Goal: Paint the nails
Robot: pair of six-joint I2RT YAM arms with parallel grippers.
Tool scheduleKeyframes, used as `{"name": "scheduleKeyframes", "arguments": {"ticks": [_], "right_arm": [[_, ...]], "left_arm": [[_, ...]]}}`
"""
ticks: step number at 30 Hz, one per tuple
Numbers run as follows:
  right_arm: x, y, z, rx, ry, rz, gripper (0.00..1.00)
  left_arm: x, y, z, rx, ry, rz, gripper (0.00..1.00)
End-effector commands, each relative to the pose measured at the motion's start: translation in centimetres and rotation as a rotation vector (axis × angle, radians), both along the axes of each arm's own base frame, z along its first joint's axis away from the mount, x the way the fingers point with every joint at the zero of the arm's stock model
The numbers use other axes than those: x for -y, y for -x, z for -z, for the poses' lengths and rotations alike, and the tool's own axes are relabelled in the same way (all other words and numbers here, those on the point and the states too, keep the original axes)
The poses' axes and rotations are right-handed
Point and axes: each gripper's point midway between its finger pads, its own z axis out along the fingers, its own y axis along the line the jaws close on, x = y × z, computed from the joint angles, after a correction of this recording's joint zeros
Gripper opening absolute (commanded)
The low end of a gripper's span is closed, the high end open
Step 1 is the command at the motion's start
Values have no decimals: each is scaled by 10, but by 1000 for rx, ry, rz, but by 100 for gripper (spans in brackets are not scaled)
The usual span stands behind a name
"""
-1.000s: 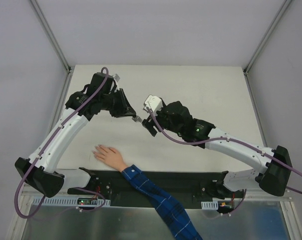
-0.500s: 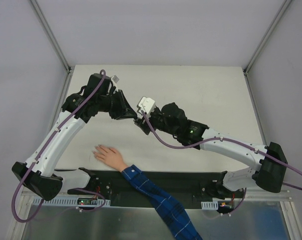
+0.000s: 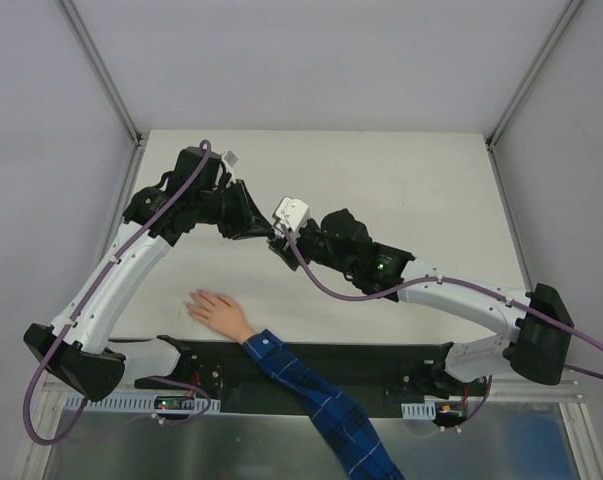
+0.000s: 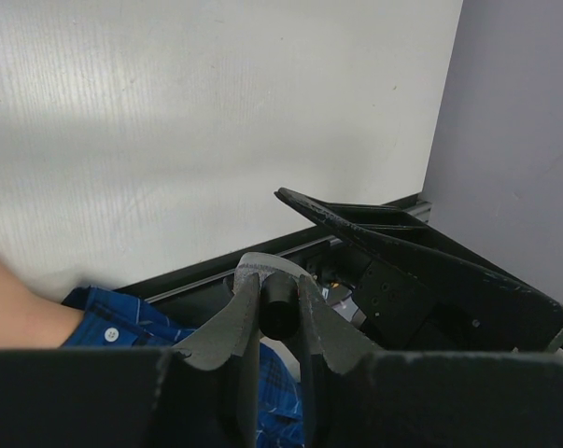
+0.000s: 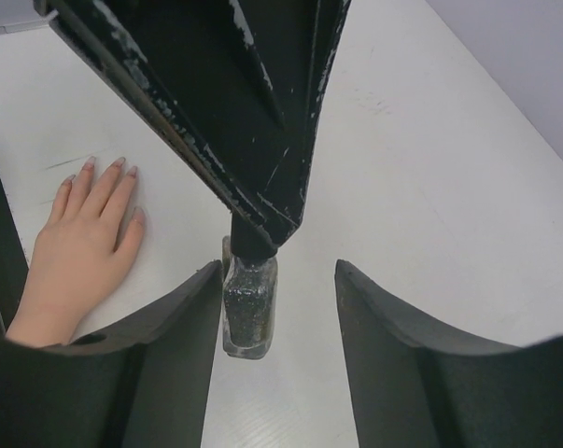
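Note:
A small dark glittery bottle [image 5: 249, 313] hangs above the table by its black cap [image 4: 279, 303]. My left gripper [image 4: 272, 280] is shut on that cap; in the right wrist view its fingers [image 5: 262, 121] come down from above. My right gripper [image 5: 276, 280] is open around the bottle, which sits close to its left finger. In the top view both grippers meet at mid-table, left [image 3: 269, 235] and right [image 3: 284, 246]. The pale hand [image 3: 213, 308] lies flat near the front edge, fingers close together. Its nails [image 5: 118, 161] show bare in the right wrist view. The arm wears a blue plaid sleeve [image 3: 321, 400].
The black base rail [image 3: 381, 365] runs along the near table edge. Grey walls with metal frame posts [image 3: 101, 70] enclose the white table [image 3: 401, 180]. The hand lies below and left of the grippers.
My right gripper has moved left to close around the bottle held by my left gripper. The left arm shifted slightly left early on, then held still. The hand has not moved.

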Motion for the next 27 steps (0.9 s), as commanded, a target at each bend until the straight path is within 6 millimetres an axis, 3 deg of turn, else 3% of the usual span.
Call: {"name": "scheduleKeyframes", "arguments": {"ticks": [1, 11, 14, 16, 21, 22, 25, 26, 27], "right_arm": [[-2, -3, -15, 25, -55, 19, 51], [-8, 2, -21, 8, -87, -2, 30], [-8, 2, -26, 5, -101, 0, 19], [-9, 4, -30, -2, -112, -7, 1], [-3, 9, -38, -32, -126, 0, 0], [-2, 10, -38, -43, -130, 3, 0], [3, 15, -40, -71, -147, 4, 0], [4, 16, -39, -83, -145, 6, 0], [3, 22, -39, -100, -149, -22, 0]], "left_arm": [[2, 11, -9, -80, 54, -47, 0], [2, 12, -9, -85, 60, -49, 0], [1, 13, -7, -93, 59, -51, 0], [1, 12, -6, -94, 59, -51, 0], [-5, 8, -2, -56, 25, -30, 0], [-5, 7, -2, -55, 26, -19, 3], [-9, 5, -6, 4, 9, 19, 32], [-12, 5, -10, 57, -6, 45, 57], [-15, 1, -14, 105, -18, 41, 69]]}}
